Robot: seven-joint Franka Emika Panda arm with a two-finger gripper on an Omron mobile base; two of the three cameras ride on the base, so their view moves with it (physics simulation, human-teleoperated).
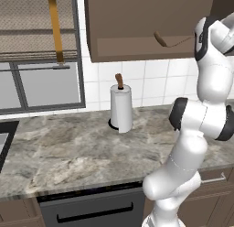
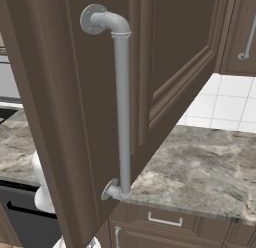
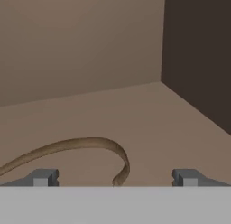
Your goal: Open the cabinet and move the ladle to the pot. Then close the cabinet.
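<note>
Since the cabinet [image 1: 137, 29] already stands open, with its door [image 2: 100, 92] swung out toward the right base camera, only the ladle [image 3: 81, 148] matters now. Lies flat on the cabinet floor [image 3: 149, 119], right up against the pincer [image 3: 115, 178] in the hand view. Curves as a thin brown arc from the left edge across toward centre, then hooks down and dips out of sight between the two fingertips [image 3: 43, 177]. Pincer spread wide, holding nothing, tips well apart on either side of that hooked end. Long axis runs roughly across the pincer's opening rather than along it, so probably a poor line for a clean pinch unless the wrist rolls a bit. From the left base view, looks like the scoop end pointing left and the handle trailing right toward the arm [image 1: 215, 43]. Can't tell which end sits under the tips, too thin and cropped. No pot spotted anywhere on the table [image 1: 68, 148] yet; paper-towel roll [image 1: 121, 107] standing there instead.
</note>
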